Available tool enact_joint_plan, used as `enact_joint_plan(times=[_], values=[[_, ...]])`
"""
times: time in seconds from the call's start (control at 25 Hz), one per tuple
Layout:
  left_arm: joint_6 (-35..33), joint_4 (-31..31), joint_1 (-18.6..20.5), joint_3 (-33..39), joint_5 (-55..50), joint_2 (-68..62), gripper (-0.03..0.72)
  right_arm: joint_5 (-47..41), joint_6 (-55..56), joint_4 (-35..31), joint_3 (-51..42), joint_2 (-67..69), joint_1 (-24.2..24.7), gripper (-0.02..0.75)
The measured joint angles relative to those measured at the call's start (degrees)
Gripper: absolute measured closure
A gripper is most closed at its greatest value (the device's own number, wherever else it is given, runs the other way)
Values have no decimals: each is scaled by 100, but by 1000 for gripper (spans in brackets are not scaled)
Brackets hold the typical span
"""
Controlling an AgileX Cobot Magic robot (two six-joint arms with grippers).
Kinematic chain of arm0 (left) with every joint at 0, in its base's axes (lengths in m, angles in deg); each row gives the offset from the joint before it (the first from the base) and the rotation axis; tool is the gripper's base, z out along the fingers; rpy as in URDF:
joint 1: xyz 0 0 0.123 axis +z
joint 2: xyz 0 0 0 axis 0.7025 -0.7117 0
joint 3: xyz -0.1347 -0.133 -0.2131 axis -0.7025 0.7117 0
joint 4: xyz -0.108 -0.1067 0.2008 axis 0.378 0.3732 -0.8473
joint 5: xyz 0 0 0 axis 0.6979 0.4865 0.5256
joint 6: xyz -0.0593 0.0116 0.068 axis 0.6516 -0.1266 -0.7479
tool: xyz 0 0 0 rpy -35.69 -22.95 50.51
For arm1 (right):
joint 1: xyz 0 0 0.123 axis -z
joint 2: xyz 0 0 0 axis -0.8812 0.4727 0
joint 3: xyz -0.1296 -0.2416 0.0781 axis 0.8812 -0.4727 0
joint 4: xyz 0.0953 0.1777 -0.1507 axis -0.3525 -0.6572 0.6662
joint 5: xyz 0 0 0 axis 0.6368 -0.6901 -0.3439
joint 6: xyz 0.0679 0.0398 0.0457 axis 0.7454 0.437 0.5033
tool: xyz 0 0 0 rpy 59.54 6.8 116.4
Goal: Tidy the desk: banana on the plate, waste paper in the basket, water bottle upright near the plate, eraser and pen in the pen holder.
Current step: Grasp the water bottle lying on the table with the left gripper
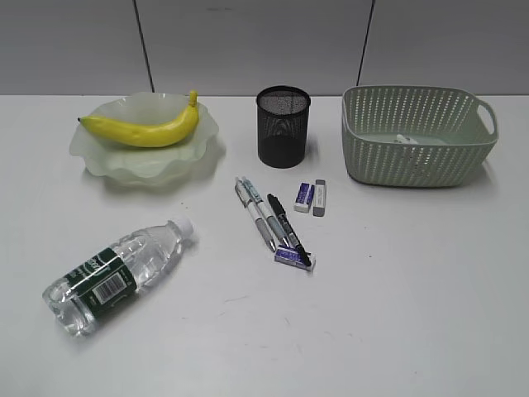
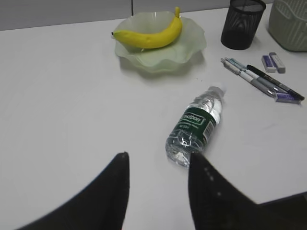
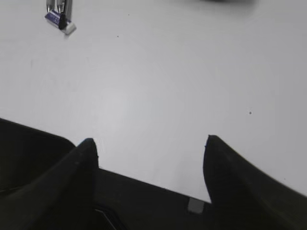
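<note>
Left gripper (image 2: 158,191): part open, empty, bottle (image 2: 196,125) lying just ahead | long axis slants away toward plate (image 2: 192,45) (cap end farther) | right gripper (image 3: 149,165): wide, empty, over bare worktop (image 3: 168,86), farther off

Evenly and softly lit from above, with a bright wide white flat desk (image 1: 397,314) and only faint, short shadows beneath the pale green ruffled plate (image 1: 107,161), black mesh pen holder (image 1: 283,126) and sage-green perforated basket (image 1: 413,136). Small highlights on the clear plastic water bottle (image 1: 116,273). Sharp in the exterior view; slightly soft in the left wrist view; dimmer, greyer in the right wrist view, with blurred black fingers (image 3: 225,177) close to the lens
</note>
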Motion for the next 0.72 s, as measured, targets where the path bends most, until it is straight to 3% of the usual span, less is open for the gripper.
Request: enact_joint_plan(times=[0.16, 0.4, 0.52, 0.72], values=[[-542, 574, 0, -110, 807, -951, 379, 21, 32, 36, -12, -688, 0, 199], [-1771, 1768, 0, -164, 2333, -3420, 375, 25, 39, 57, -44, -931, 0, 203], [-2474, 2208, -19, -350, 2659, -4998, 326, 25, 39, 63, -45, -932, 0, 211], [-2770, 2312, -273, -1075, 2747, -7141, 204, 25, 45, 68, -45, -932, 0, 220]])
